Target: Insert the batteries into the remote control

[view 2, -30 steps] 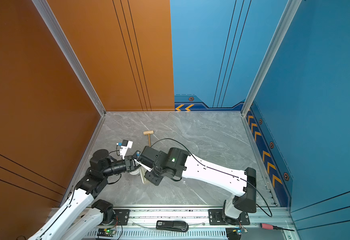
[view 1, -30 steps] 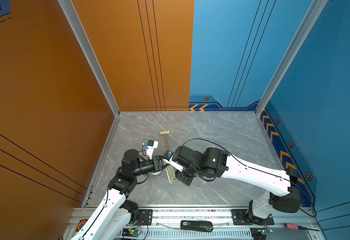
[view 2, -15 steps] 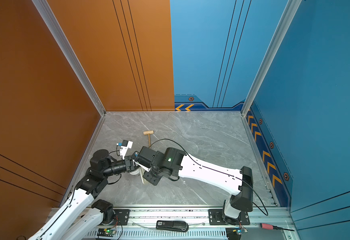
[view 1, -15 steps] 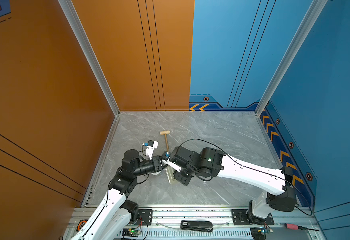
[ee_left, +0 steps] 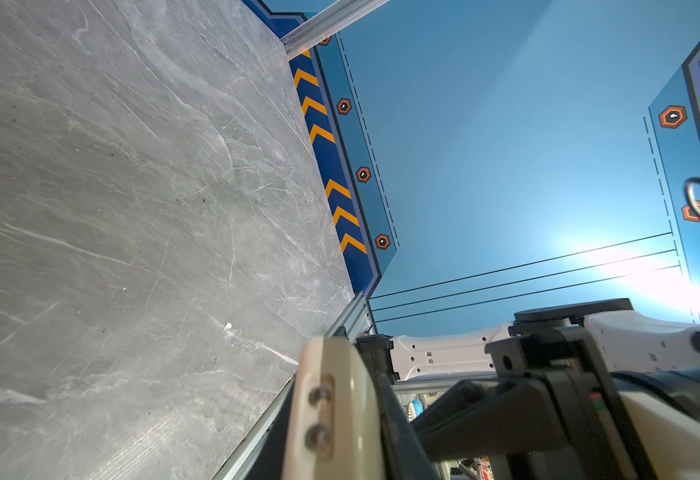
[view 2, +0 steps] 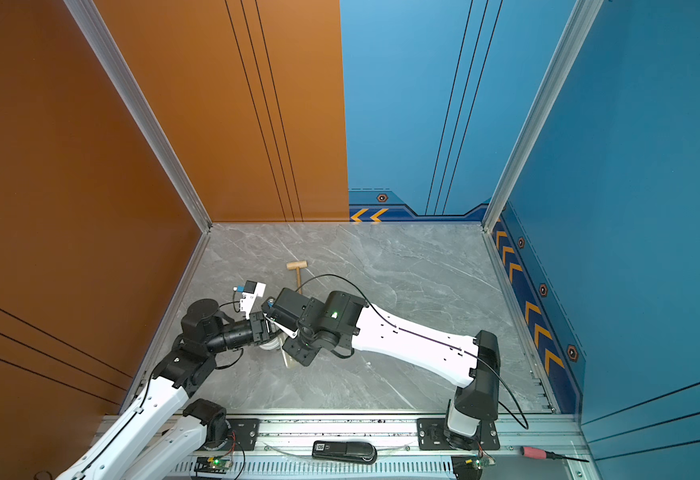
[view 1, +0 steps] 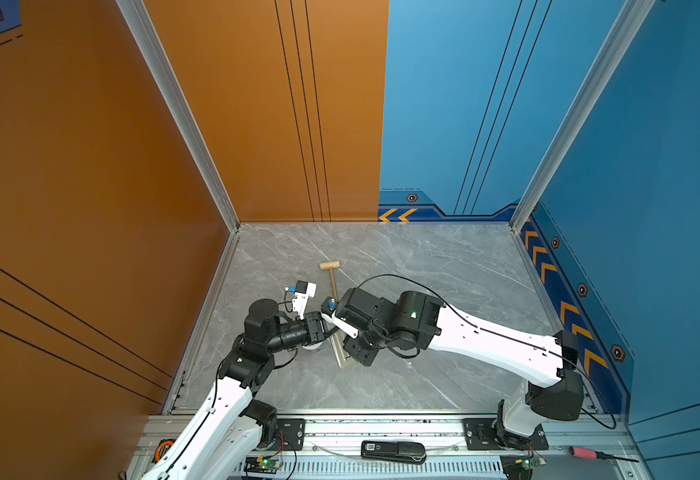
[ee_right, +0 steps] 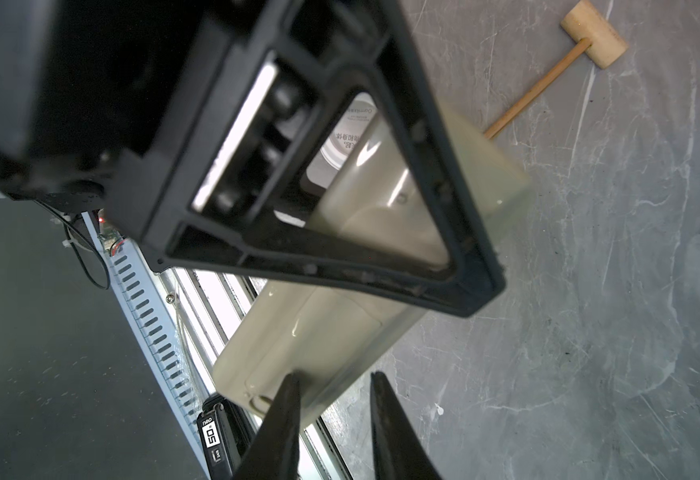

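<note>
**Right hand** (ee_right: pixel 335 386): black fingers a narrow gap apart with nothing between them, at the near end of the remote control (ee_right: pixel 311 345). The remote is held beige back up above the table (ee_right: pixel 589 291). **Left hand** (view 1: pixel 338 326): closed on the remote, holding it up. The shell looks light, rigid and slick, best pinched across its long edges. Both top views show only a sliver of it; the right wrist view shows its back. The batteries appear in no view.

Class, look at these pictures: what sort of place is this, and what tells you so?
Probably a robot test cell, not a home: two robot arms mounted on a metal rail, over a grey tabletop boxed in by orange and blue panels.
</note>
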